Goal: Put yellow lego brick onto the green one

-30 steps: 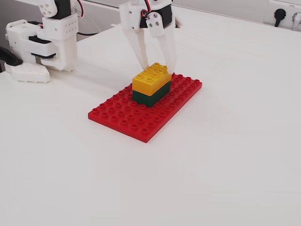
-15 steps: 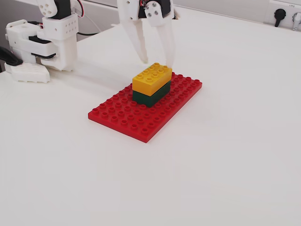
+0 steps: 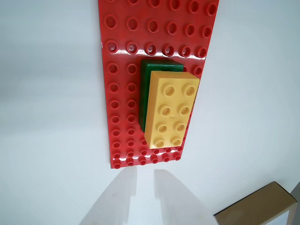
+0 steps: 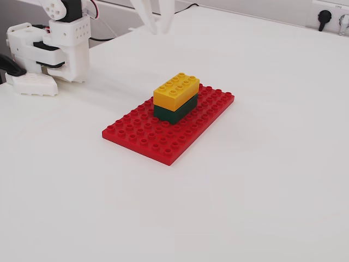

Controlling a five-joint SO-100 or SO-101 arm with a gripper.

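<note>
The yellow lego brick (image 4: 176, 89) sits stacked on the green one (image 4: 175, 111), slightly askew, so a strip of green (image 3: 152, 66) shows past the yellow brick (image 3: 171, 110) in the wrist view. Both stand on a red studded baseplate (image 4: 144, 134). My gripper (image 4: 161, 26) is raised well above and behind the stack at the top edge of the fixed view. It holds nothing. In the wrist view the gripper (image 3: 145, 172) reaches in from the bottom edge, with a narrow gap between its blurred white fingers (image 3: 117, 197).
The arm's white base and motors (image 4: 54, 43) stand at the back left of the white table. A wall socket (image 4: 324, 16) is at the far right. A brown box corner (image 3: 255, 208) shows at the wrist view's lower right.
The gripper has let go of the yellow brick and risen up and back, away from the stack. Its fingers have drawn closer together. The bricks have stayed put.
</note>
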